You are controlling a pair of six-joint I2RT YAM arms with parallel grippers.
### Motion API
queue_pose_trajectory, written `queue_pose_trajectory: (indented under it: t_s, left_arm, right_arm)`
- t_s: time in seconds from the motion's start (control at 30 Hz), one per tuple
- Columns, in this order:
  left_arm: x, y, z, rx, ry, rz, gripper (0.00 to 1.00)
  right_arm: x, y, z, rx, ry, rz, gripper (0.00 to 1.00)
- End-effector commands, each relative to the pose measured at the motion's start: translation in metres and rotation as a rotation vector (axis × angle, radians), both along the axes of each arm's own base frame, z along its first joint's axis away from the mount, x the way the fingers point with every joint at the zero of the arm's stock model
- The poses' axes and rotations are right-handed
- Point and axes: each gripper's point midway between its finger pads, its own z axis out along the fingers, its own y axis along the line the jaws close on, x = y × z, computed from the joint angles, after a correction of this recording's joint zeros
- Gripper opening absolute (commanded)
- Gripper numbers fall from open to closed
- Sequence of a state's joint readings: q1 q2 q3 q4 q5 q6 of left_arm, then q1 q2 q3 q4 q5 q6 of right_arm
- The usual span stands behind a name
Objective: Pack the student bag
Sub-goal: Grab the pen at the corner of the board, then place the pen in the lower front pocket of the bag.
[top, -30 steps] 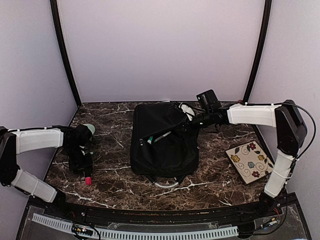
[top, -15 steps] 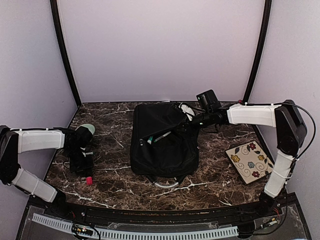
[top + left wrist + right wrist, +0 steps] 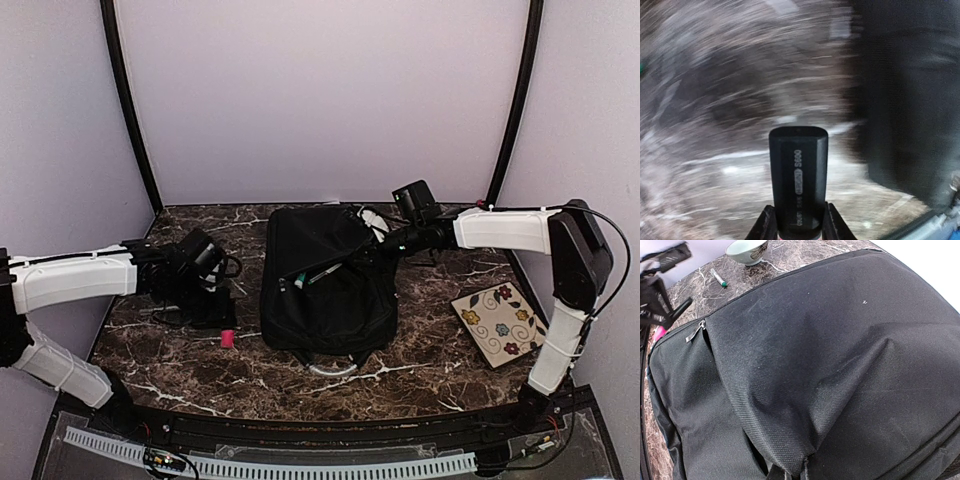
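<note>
Top external: soft black fabric student bag [image 3: 330, 300] lies mid-frame, right gripper [image 3: 387, 243] pinching its puckered flap. Only left wrist shows left gripper [image 3: 799, 222] clamping a smooth, flat-sided black marker [image 3: 799, 175].

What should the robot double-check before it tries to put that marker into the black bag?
1. Grip: the left gripper clamps the marker from both sides: ok.
2. Flap: the right gripper pinches the student bag, with the fabric tented up: ok.
3. Opening: a slit with pens inside shows in the top view: ok.
4. Marker over the opening: not ok, it hangs left of the bag.
5. Left wrist view sharp enough to aim: not ok, blurred.
6. Marker cap seated: cannot tell.
</note>
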State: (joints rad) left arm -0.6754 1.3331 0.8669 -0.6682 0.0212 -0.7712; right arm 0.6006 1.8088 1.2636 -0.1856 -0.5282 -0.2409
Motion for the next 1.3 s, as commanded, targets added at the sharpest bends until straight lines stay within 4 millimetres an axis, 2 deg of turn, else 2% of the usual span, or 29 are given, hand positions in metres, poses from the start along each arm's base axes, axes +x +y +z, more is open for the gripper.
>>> queue_pose_trajectory:
  t_s: [0.0, 0.07, 0.13, 0.2, 0.23, 0.33, 0.43, 0.57, 0.7, 0.8, 0.97, 1.1, 1.27]
  left_arm:
    - [0.009, -0.085, 0.053, -0.262, -0.187, -0.201, 0.13]
    - [0.008, -0.124, 0.075, -0.386, -0.272, -0.298, 0.13]
    - [0.003, -0.153, 0.083, -0.454, -0.302, -0.373, 0.13]
    - [-0.003, -0.177, 0.081, -0.503, -0.295, -0.430, 0.12]
    - [-0.005, -0.190, 0.073, -0.510, -0.282, -0.446, 0.12]
    - [-0.001, -0.222, 0.067, -0.553, -0.284, -0.464, 0.11]
    - [0.006, -0.246, 0.057, -0.584, -0.257, -0.446, 0.10]
    - [0.022, -0.266, 0.046, -0.600, -0.231, -0.384, 0.09]
    - [0.038, -0.267, 0.040, -0.550, -0.229, -0.297, 0.09]
    - [0.054, -0.245, 0.023, -0.457, -0.201, -0.161, 0.07]
    - [0.067, -0.209, -0.011, -0.461, -0.094, 0.028, 0.07]
    - [0.087, -0.206, -0.006, -0.464, -0.151, 0.095, 0.06]
    - [0.115, -0.213, 0.001, -0.489, -0.207, 0.200, 0.09]
  right_arm:
    - [-0.007, 0.014, 0.018, 0.079, 0.011, 0.066, 0.03]
    - [-0.008, 0.014, 0.018, 0.079, 0.013, 0.066, 0.03]
    - [-0.008, 0.014, 0.018, 0.079, 0.015, 0.066, 0.03]
    - [-0.008, 0.015, 0.019, 0.082, 0.016, 0.067, 0.03]
    - [-0.008, 0.015, 0.019, 0.084, 0.018, 0.066, 0.03]
    - [-0.009, 0.015, 0.019, 0.087, 0.022, 0.068, 0.03]
    - [-0.009, 0.015, 0.020, 0.090, 0.026, 0.067, 0.03]
    - [-0.009, 0.015, 0.022, 0.091, 0.018, 0.064, 0.03]
    - [-0.010, 0.015, 0.024, 0.095, 0.018, 0.065, 0.03]
    - [-0.009, 0.015, 0.023, 0.096, 0.021, 0.064, 0.03]
    - [-0.010, 0.015, 0.024, 0.097, 0.021, 0.065, 0.03]
    - [-0.010, 0.014, 0.023, 0.097, 0.024, 0.064, 0.03]
    - [-0.012, 0.017, 0.023, 0.110, 0.046, 0.071, 0.03]
